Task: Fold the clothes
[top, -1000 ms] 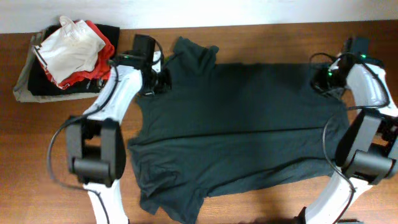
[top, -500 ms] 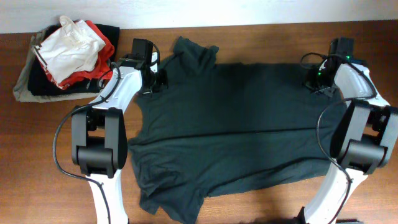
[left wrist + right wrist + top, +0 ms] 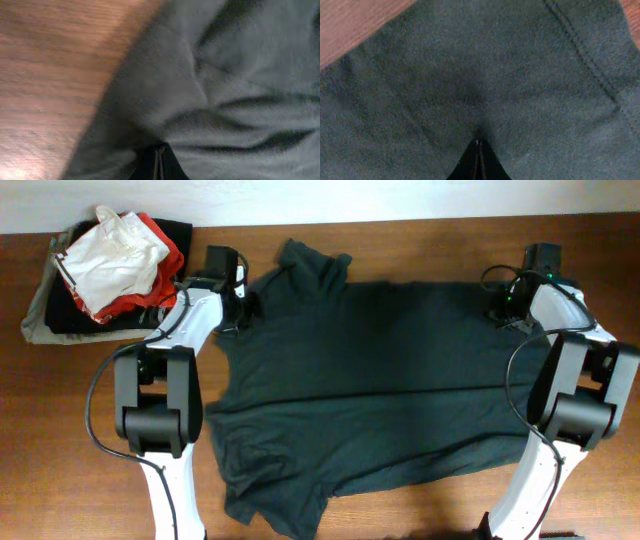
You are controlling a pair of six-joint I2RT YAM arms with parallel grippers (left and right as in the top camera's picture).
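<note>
T-shirt (image 3: 380,380), wrinkled matte charcoal knit, far edge in pinch of left tool (image 3: 159,161) and right tool (image 3: 479,159)

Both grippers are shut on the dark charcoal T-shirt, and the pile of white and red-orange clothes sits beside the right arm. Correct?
Wrong side: the overhead view shows the pile of white and red-orange clothes beside the left arm. The left gripper and right gripper are indeed shut on the dark charcoal T-shirt.

left wrist's T-shirt (image 3: 225,100) blurred, sleeve (image 3: 285,515) cut off
</note>
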